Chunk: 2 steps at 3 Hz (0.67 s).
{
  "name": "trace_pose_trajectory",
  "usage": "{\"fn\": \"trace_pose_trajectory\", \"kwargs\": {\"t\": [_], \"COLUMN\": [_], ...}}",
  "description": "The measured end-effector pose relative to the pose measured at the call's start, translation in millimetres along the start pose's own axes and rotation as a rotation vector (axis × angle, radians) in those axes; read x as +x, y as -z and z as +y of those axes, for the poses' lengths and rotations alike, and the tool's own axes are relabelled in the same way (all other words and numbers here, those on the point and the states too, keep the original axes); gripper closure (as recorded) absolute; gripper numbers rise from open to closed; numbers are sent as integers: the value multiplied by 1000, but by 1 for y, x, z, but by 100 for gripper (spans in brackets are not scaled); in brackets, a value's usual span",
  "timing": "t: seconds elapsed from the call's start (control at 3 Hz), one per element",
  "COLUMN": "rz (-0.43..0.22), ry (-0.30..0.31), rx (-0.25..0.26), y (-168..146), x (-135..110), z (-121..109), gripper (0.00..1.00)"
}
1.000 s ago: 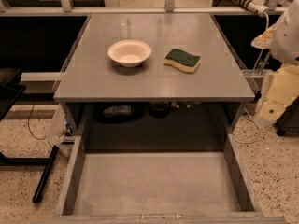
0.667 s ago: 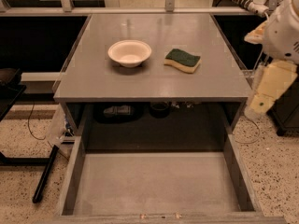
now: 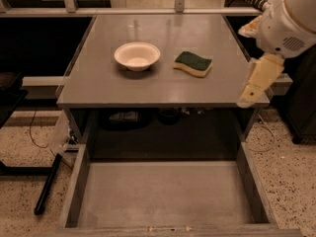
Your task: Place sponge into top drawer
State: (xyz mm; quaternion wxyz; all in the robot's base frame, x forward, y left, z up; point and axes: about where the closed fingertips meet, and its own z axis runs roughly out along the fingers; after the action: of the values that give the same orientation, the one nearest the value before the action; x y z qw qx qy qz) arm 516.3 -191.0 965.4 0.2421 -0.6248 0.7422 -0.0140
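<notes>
The sponge, dark green on top with yellow foam below, lies flat on the gray tabletop, right of centre. The top drawer is pulled out wide below the tabletop's front edge, and its flat gray bottom is bare. My gripper hangs from the white arm at the table's right front corner. It is to the right of the sponge, nearer the front, apart from it and holding nothing that I can see.
A white round bowl stands on the tabletop left of the sponge. Dark objects sit in the shadowed space under the tabletop. A black bar and a cable lie on the speckled floor at left.
The arm and gripper have moved left from the right edge of the view and now stand over the table's right front corner. The sponge, bowl and drawer have not moved.
</notes>
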Motion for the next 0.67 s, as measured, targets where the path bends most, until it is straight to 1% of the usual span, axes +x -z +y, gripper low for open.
{"fn": "trace_pose_trajectory", "kwargs": {"t": [0.33,0.67], "rz": [-89,-160], "ry": [5,-15], "rx": [4,-5], "y": [-22,-47], "x": [-12,-25], "z": [-23,-45], "gripper": [0,0]}}
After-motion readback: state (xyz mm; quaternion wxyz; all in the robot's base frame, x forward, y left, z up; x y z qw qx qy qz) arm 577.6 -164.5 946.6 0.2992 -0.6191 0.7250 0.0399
